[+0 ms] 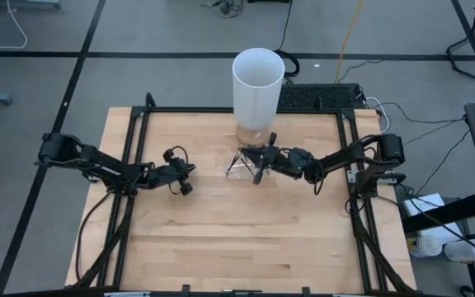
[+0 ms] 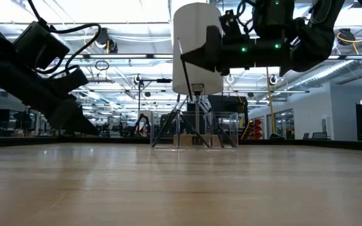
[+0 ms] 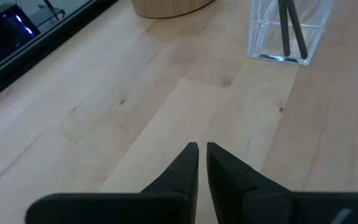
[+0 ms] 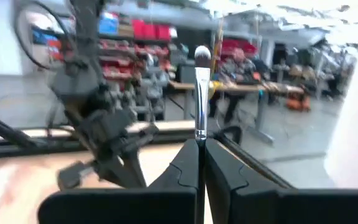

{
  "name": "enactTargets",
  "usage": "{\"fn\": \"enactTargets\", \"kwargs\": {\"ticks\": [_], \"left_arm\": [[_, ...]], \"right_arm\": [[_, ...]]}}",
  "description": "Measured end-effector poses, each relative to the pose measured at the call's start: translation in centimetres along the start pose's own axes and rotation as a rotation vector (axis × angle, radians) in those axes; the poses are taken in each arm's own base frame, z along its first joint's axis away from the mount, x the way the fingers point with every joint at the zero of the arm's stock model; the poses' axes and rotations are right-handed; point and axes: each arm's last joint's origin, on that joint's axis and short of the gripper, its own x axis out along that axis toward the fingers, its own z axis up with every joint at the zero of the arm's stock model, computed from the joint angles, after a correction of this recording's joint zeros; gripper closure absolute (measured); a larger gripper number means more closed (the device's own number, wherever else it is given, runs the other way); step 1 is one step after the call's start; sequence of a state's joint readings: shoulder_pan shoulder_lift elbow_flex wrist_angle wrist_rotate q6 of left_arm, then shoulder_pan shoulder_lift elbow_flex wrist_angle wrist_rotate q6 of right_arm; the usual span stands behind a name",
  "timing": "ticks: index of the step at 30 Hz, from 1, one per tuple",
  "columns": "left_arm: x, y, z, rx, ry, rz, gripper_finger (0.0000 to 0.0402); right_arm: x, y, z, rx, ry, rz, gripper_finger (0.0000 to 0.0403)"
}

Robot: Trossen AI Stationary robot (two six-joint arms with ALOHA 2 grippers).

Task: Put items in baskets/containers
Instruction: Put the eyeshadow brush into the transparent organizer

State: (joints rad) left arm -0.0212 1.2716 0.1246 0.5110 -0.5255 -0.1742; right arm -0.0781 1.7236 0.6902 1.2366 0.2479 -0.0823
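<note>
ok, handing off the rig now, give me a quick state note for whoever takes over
Right end effector: shut on a makeup brush, held upright above the clear container.
Left end effector: nearly closed, holds nothing, waiting left of the container.
Container stands by the white cylinder, several brushes leaning inside it.
Left to do: lower and release this brush.

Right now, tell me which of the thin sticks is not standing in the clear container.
The stick clamped in the right gripper, pale tip up, above the clear container. The other sticks already lean inside it.
</note>
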Motion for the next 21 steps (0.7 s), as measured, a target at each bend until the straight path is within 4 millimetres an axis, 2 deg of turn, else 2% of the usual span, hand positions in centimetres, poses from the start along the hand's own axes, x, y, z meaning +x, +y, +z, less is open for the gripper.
{"fn": "enactTargets", "kwargs": {"ticks": [5, 13, 21], "left_arm": [[0.0, 0.0, 0.0, 0.017, -0.002, 0.0, 0.036], [0.0, 0.0, 0.1, 0.017, -0.009, 0.0, 0.036], [0.0, 0.0, 0.1, 0.015, -0.012, -0.001, 0.036]], "right_arm": [[-0.2, 0.7, -1.4, -0.012, 0.124, -0.059, 0.0403], [-0.4, 2.1, -3.9, 0.005, 0.196, -0.106, 0.0403], [-0.5, 2.4, -5.7, 0.028, 0.249, -0.115, 0.0403]]}}
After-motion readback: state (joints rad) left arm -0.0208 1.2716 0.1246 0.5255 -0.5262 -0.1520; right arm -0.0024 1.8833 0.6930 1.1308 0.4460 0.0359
